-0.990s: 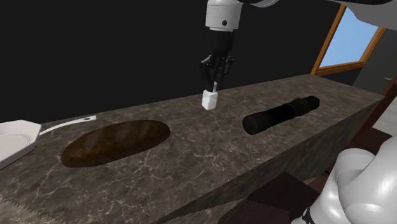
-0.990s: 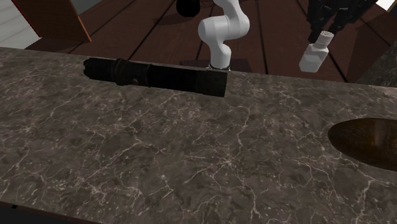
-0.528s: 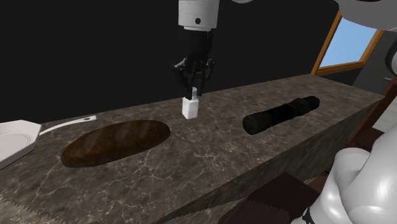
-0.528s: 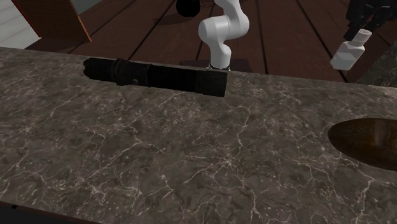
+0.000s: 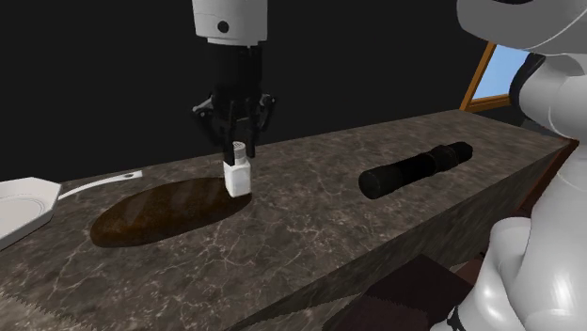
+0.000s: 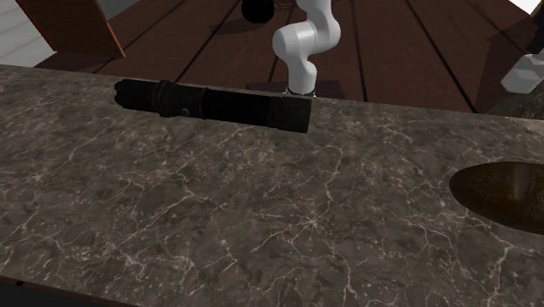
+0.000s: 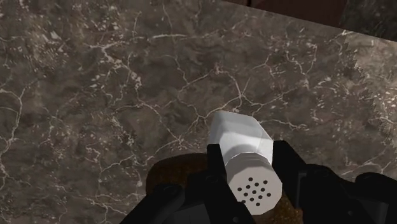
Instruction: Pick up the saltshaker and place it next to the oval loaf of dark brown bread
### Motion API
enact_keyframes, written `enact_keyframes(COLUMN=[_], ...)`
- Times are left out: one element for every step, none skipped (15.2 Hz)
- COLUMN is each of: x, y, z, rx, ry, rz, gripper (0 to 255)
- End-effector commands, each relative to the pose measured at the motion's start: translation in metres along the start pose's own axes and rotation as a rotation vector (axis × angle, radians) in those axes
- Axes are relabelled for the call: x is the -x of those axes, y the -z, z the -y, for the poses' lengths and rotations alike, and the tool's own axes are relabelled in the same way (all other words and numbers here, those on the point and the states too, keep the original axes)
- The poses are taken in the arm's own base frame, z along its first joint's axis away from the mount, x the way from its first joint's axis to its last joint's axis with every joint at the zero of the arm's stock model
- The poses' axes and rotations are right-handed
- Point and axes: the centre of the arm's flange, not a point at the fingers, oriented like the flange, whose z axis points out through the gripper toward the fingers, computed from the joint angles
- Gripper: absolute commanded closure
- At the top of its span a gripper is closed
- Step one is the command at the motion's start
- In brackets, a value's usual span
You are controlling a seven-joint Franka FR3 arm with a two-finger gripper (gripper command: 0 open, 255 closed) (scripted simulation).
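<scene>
Shifted left since a second ago: the carry has reached the bread loaf (image 5: pixel 167 211), centre-left of shoulder view. Gripper (image 5: pixel 239 149), clamped on the saltshaker (image 5: pixel 238 179) cap, holds it airborne at the loaf's right end. Flashlight (image 5: pixel 414 169) unmoved, right. Transport looks nearly done; lowering onto bare counter (image 5: pixel 310 226) remains.

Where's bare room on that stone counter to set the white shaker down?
Widest bare patch: counter between the dark loaf and the black flashlight. The strip along the near edge is bare too. Crowded at the shoulder view's left, where loaf and white dish sit close.
</scene>
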Motion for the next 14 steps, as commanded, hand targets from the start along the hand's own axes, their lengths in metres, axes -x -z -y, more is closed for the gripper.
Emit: enact_keyframes(x=[-0.001,-0.001,-0.001,-0.001,-0.001,-0.002,-0.002,-0.002,-0.002,-0.002,-0.002,-0.002,-0.002,-0.002], y=[0.001,0.001,0.001,0.001,0.001,0.001,-0.005,-0.010,-0.015,-0.020,-0.026,-0.031,-0.036,-0.042], z=[0.025,0.038,0.051,0.064,0.078,0.099,0.099,0.099,0.099,0.099,0.099,0.099,0.099,0.099], rx=[-0.001,-0.001,-0.001,-0.001,-0.001,-0.001,-0.001,-0.001,-0.001,-0.001,-0.001,-0.001,-0.001,-0.001], ry=[-0.002,-0.002,-0.002,-0.002,-0.002,-0.002,-0.002,-0.002,-0.002,-0.002,-0.002,-0.002,-0.002,-0.002], rz=[0.000,0.000,0.000,0.000,0.000,0.000,0.000,0.000,0.000,0.000,0.000,0.000,0.000,0.000], gripper=[255,255,255,255,255,255,255,255,255,255,255,255,255,255])
